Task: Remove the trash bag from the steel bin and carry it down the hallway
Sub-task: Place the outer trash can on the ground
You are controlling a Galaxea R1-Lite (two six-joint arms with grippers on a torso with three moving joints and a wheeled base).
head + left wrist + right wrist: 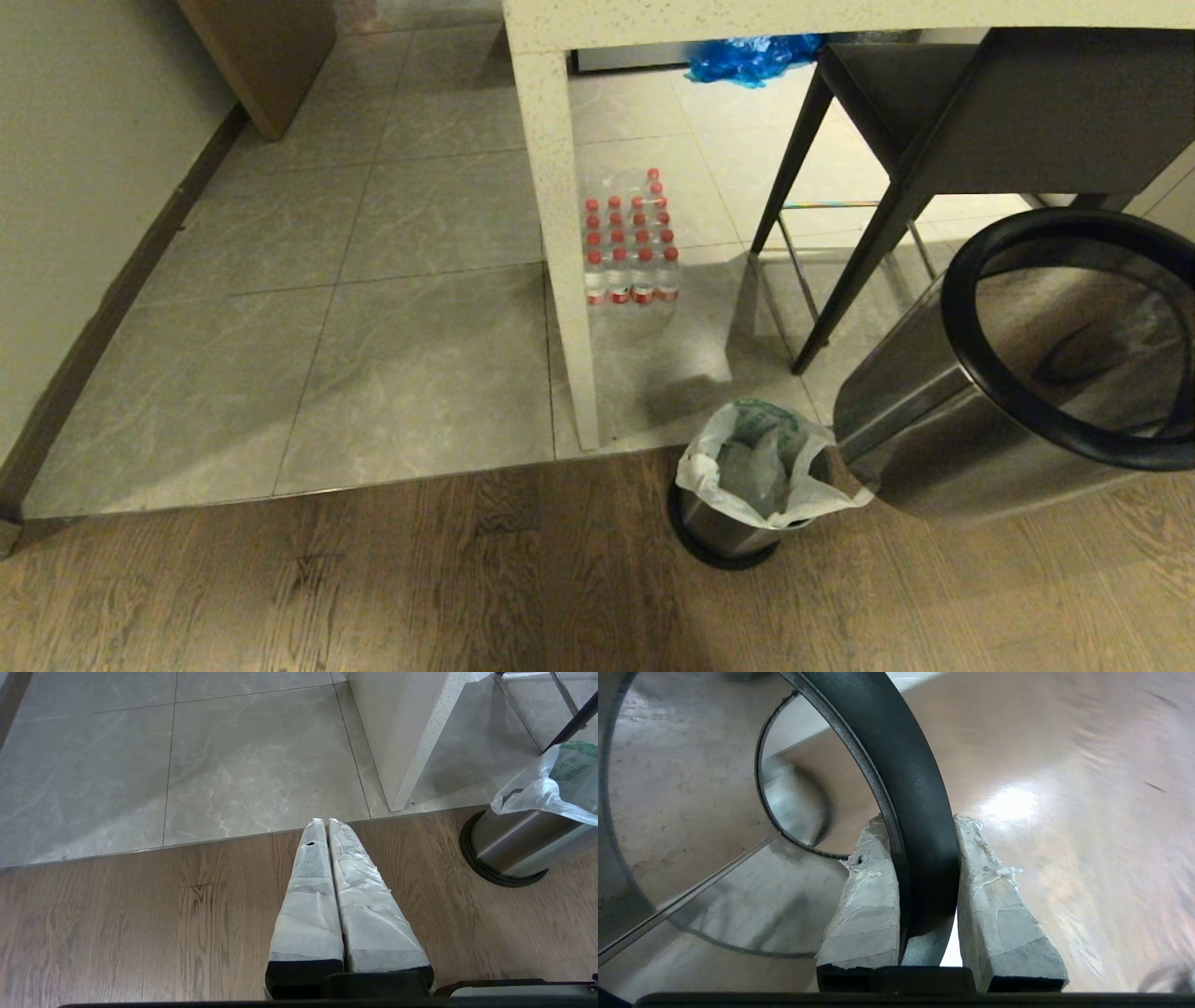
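Right wrist view shows my right gripper (920,826) closed narrow on the smooth black rim (915,779) of a hollow shiny steel shell (668,788), which may slip or swing between my taped pads, while the thin crinkled trash bag (761,467) sits in the round steel bin (728,532), apart from them on the floor, and my left gripper (325,823) is pressed together, empty.

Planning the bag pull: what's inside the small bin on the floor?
The trash bag lines the small bin, edges draped over its rim, greenish wrappers showing. Anything deeper is covered.

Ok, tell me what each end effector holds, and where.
Right end effector grips the empty steel cylinder by its black rim, one finger inside, one outside. Left end effector holds nothing.
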